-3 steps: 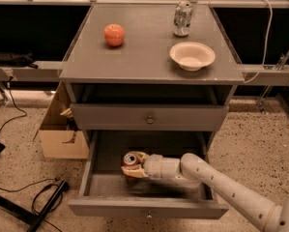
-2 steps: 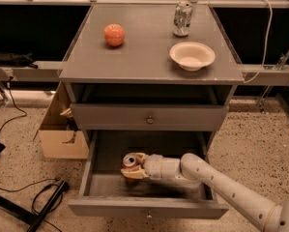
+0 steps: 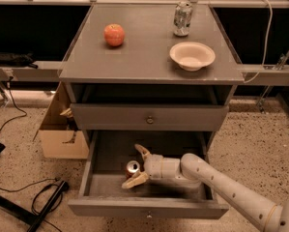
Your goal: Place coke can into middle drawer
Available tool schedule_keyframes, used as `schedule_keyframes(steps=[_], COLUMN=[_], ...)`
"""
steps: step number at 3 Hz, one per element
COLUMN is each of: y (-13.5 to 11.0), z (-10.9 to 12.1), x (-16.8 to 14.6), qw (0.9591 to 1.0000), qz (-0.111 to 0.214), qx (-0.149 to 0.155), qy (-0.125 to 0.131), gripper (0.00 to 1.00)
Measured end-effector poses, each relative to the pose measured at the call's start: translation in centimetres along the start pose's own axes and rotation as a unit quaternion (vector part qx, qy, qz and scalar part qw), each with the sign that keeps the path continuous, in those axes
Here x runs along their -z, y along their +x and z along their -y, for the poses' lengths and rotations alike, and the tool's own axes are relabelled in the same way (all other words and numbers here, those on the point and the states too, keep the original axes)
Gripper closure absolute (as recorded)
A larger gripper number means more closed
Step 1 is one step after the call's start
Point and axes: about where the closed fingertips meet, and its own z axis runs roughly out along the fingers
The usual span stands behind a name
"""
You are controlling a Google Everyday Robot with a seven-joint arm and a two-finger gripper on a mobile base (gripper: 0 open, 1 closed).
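Observation:
The middle drawer (image 3: 149,208) is pulled out wide. The coke can (image 3: 132,169) stands upright on the drawer's floor, left of centre, with its silver top showing. My gripper (image 3: 133,165) reaches into the drawer from the right, low over its floor. Its two tan fingers are spread wide, one (image 3: 143,152) behind the can and one (image 3: 134,180) in front of it. The fingers are not clamped on the can.
The upper drawer front (image 3: 149,118) is closed. On the cabinet top are a red apple (image 3: 114,34), a silvery can (image 3: 182,18) and a white bowl (image 3: 192,55). A cardboard box (image 3: 62,137) stands left of the cabinet, and cables (image 3: 42,199) lie on the floor.
The fingers have spread apart from the can. The can now sits a little lower, on the drawer floor.

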Motion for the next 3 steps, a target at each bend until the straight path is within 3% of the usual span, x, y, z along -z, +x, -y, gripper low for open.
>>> schedule_keyframes(steps=[1, 2, 3], y=[-2.9, -7.6, -12.4], z=[-1.5, -4.8, -9.8], x=[1.7, 4.5, 8.8], qw=[0.9993, 0.9968, 0.9928], qz=[0.008, -0.015, -0.047], qx=[0.028, 0.062, 0.072], qy=[-0.023, -0.048, -0.083], gripper=[0.00, 0.00, 0.00])
